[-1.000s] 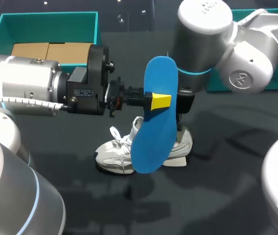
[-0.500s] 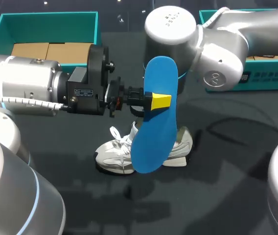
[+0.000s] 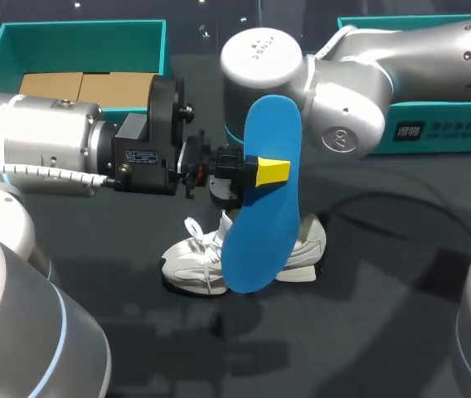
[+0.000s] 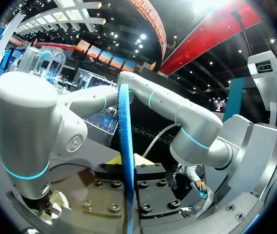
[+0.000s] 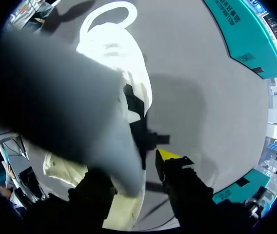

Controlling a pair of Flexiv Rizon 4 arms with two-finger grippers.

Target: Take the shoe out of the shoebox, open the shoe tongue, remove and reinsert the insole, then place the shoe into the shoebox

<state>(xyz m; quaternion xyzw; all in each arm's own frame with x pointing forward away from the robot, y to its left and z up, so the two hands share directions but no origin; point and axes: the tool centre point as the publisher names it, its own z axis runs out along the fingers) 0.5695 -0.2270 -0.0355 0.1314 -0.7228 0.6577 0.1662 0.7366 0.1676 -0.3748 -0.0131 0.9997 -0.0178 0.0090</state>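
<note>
Insole above shoe on table

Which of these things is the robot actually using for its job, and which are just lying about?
Part of the job:
- insole, gripped by the left claw
- shoe, below the insole
- left box and right box; either may be the shoebox

Lying about:
- cardboard, inside the left box

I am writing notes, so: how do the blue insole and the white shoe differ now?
The insole is blue, thin and flat, held nearly upright in the air by the left gripper; the shoe is white, bulky and rests on the table. Both are outside the shoeboxes.
</note>
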